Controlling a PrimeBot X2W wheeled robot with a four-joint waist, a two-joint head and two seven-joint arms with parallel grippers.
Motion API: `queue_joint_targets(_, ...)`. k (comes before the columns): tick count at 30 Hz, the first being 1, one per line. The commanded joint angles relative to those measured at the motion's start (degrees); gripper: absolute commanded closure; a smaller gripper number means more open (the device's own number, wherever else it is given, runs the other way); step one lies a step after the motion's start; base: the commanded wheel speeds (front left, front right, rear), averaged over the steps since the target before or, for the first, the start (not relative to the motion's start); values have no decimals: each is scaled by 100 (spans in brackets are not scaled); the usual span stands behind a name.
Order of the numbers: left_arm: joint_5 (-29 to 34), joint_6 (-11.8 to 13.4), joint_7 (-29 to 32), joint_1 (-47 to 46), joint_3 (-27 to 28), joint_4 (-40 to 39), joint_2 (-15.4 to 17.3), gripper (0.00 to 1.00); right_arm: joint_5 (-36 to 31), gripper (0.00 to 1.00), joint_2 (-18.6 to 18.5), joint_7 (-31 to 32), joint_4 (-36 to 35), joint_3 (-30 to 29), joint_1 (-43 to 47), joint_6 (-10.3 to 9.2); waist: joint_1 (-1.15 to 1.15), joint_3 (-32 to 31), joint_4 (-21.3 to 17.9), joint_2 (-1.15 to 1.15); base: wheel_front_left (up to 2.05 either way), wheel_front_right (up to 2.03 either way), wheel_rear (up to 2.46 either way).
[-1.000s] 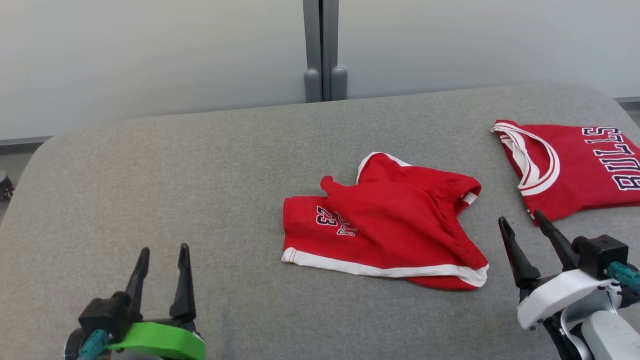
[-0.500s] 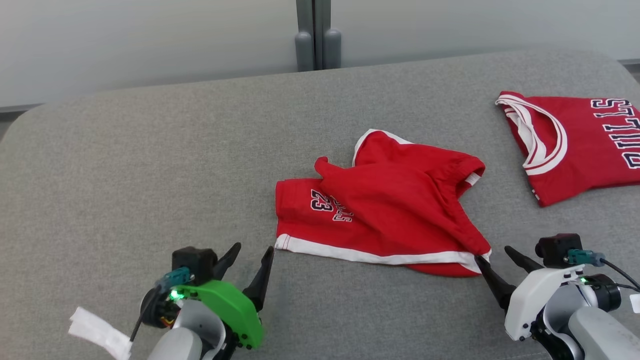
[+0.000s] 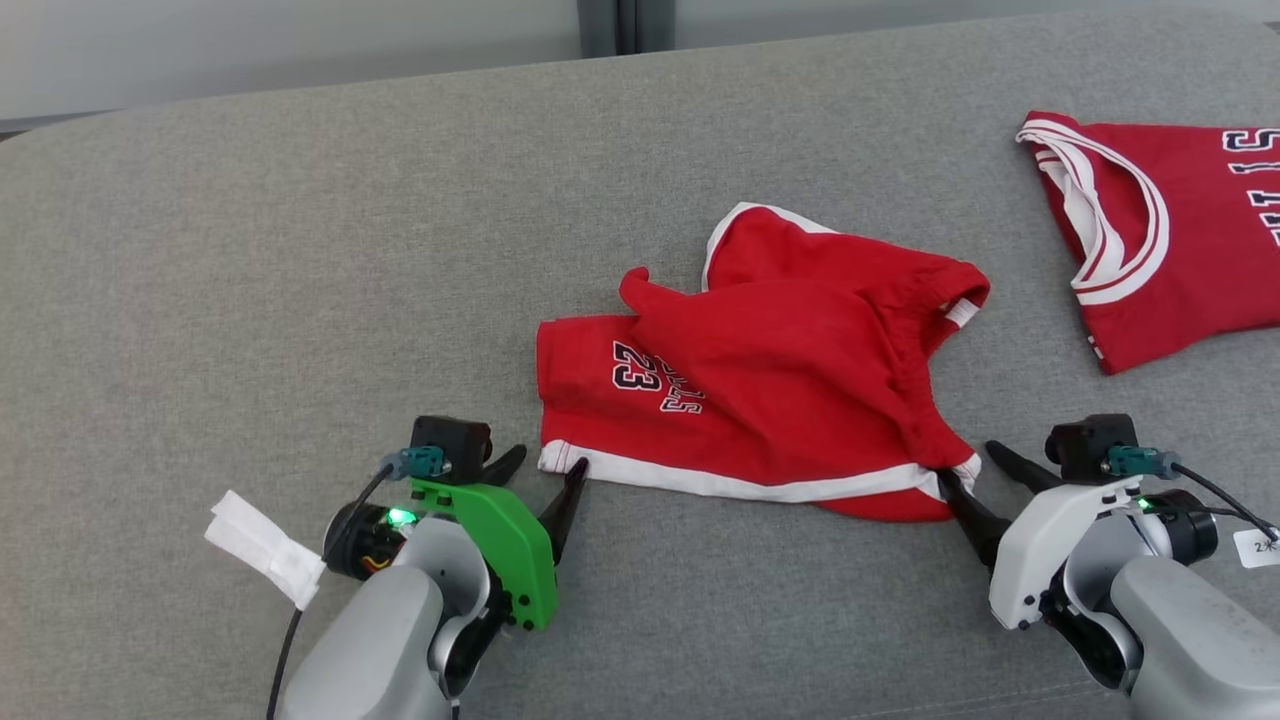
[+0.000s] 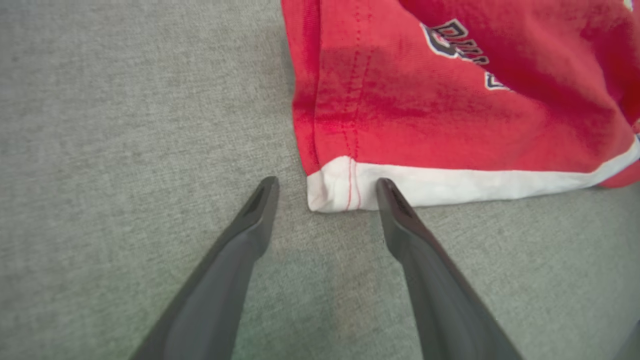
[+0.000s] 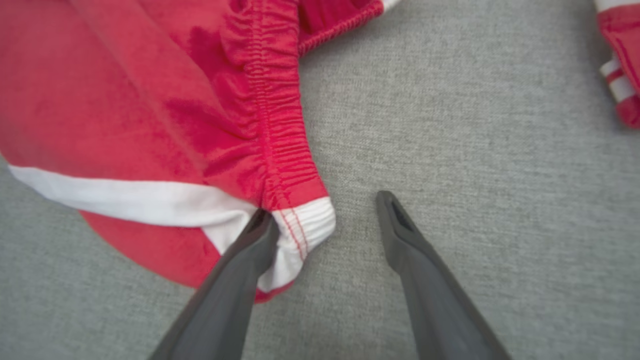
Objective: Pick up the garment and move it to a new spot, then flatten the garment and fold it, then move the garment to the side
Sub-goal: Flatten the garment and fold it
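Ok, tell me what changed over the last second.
Both arms reached in: the left end effector now brackets the left hem corner of the red shorts, and the right end effector touches the right corner. Both are open, nothing gripped. The head camera tilted down. Shorts and jersey lie as before.

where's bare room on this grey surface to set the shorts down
The widest bare patch is the grey surface's left half, from the shorts' left edge to the rounded corner. A bare band runs behind the shorts to the far edge. Crowded: the gap between shorts and jersey, and the near edge by the left gripper and right gripper.
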Motion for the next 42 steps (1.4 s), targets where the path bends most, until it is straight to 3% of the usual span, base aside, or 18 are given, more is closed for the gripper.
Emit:
queue_joint_targets(1,-31,-2,-17,-72,-65,143,-37,0,58,15,62,44,143,168,33,-6,0,38,-35,0,0,0,0)
queue_joint_targets(4,-117,-2,-75,-154,-200,355,-78,0,160,30,57,4,249,347,2,-6,0,38,-41,0,0,0,0)
queue_joint_targets(7,-278,-3,-5,-185,-402,546,-139,0,268,65,37,8,296,573,-2,-3,0,29,-35,0,0,0,0)
queue_joint_targets(9,-371,-3,62,-178,-541,644,-157,5,337,100,9,-31,286,707,-27,-3,0,16,-29,0,0,0,0)
queue_joint_targets(10,-417,-3,83,-174,-587,671,-159,17,370,100,-6,-49,277,754,-40,-3,0,7,-27,0,0,0,0)
queue_joint_targets(11,-483,-3,95,-172,-655,695,-164,47,408,100,-23,-80,258,817,-46,-3,0,-11,-23,0,0,0,0)
queue_joint_targets(12,-535,-4,80,-172,-701,708,-164,63,427,100,-32,-144,230,865,-50,-2,0,-28,-20,0,0,0,0)
queue_joint_targets(13,-580,-4,4,-178,-730,703,-148,88,458,100,-49,-224,204,896,-61,-2,0,-56,-16,0,0,0,0)
queue_joint_targets(14,-607,-4,-34,-178,-749,707,-129,100,480,100,-65,-282,189,917,-69,-2,0,-81,-14,0,0,0,0)
queue_joint_targets(23,-766,-1,-639,-229,-755,669,80,100,676,100,-175,-863,101,991,-117,-3,0,-414,1,0,0,0,0)
queue_joint_targets(31,-979,23,-987,-124,-448,16,464,100,880,100,-403,-1238,-547,745,-62,-3,0,-653,82,0,0,0,0)
queue_joint_targets(36,-1108,35,-576,-208,-299,-743,956,100,985,100,-591,-1248,-1056,566,-124,-4,0,-613,152,0,0,0,0)
queue_joint_targets(42,-1246,38,321,-996,-212,-1182,1392,100,1187,100,-741,-686,-1410,660,-934,-7,0,-187,151,0,0,0,0)
